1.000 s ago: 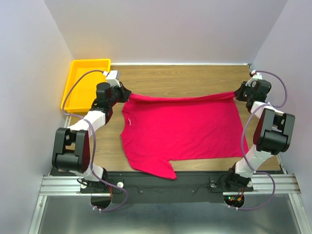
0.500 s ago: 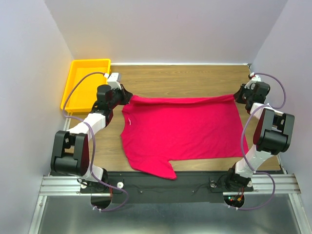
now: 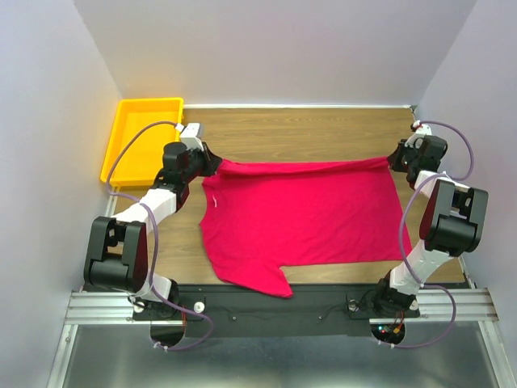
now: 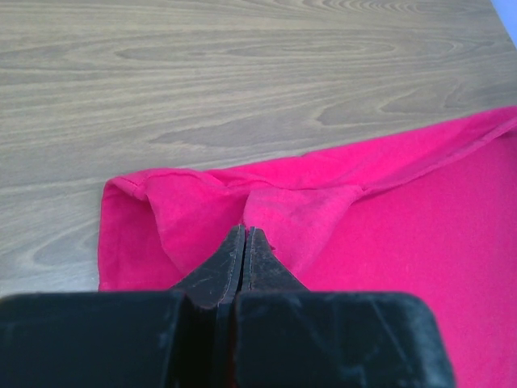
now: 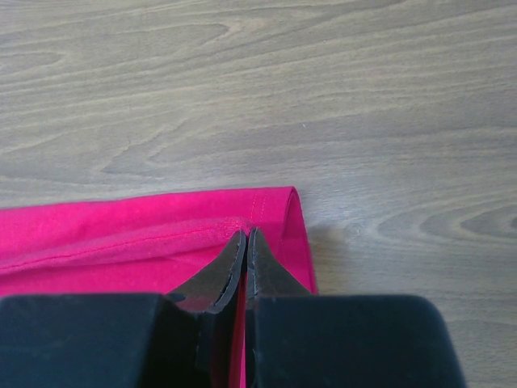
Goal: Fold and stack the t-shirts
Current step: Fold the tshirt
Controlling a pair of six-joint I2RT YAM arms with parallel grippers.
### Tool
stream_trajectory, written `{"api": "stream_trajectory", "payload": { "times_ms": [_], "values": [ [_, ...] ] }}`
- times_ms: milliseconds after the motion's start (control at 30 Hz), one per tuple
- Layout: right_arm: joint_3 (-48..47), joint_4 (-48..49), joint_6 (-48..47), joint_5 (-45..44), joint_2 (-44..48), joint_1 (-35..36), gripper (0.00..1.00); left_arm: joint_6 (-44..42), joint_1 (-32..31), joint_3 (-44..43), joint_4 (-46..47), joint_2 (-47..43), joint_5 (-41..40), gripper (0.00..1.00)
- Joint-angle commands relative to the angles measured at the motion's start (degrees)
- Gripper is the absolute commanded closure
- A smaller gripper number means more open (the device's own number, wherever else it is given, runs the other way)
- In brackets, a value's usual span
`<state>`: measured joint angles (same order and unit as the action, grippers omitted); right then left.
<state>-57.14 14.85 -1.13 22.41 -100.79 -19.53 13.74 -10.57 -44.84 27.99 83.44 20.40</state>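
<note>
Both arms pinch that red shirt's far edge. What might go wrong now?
The left fingers and right fingers each grip only a thin pinch of the crimson-red soft fabric t-shirt, so a corner may slip free. If the arms move unevenly, the fold could land skewed. The near sleeve reaches the wooden table's front edge and might drag.
</note>
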Motion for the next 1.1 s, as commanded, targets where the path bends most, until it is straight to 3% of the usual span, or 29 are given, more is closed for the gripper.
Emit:
{"api": "stream_trajectory", "payload": {
  "times_ms": [0, 167, 233, 433, 667, 1067],
  "values": [
    [0.28, 1.41, -1.69, -1.41, 0.07, -0.77, 0.96, -0.73, -0.42, 0.46, 1.81, -2.75, 0.60, 1.00],
    [0.37, 0.88, -2.56, -1.41, 0.07, -0.95, 0.85, -0.82, -0.60, 0.54, 1.55, -2.67, 0.69, 1.00],
    [0.63, 0.62, -3.26, -1.23, 0.60, -1.04, 0.70, -0.90, -0.68, 0.54, 1.37, -2.76, 0.69, 1.00],
    [1.25, -0.09, -4.24, 0.17, 3.84, -1.30, 0.47, -1.17, -0.68, 0.37, 1.19, -2.40, 1.22, 1.00],
    [0.02, -3.94, -1.52, 4.73, 5.87, -1.30, 0.40, -1.26, -0.68, 0.45, 1.19, -2.40, 2.10, 1.00],
    [0.98, -7.73, 2.97, 11.25, 8.68, -1.30, 0.38, -1.78, -1.21, 1.07, 0.49, -3.72, 2.89, 1.00]
  ]
}}
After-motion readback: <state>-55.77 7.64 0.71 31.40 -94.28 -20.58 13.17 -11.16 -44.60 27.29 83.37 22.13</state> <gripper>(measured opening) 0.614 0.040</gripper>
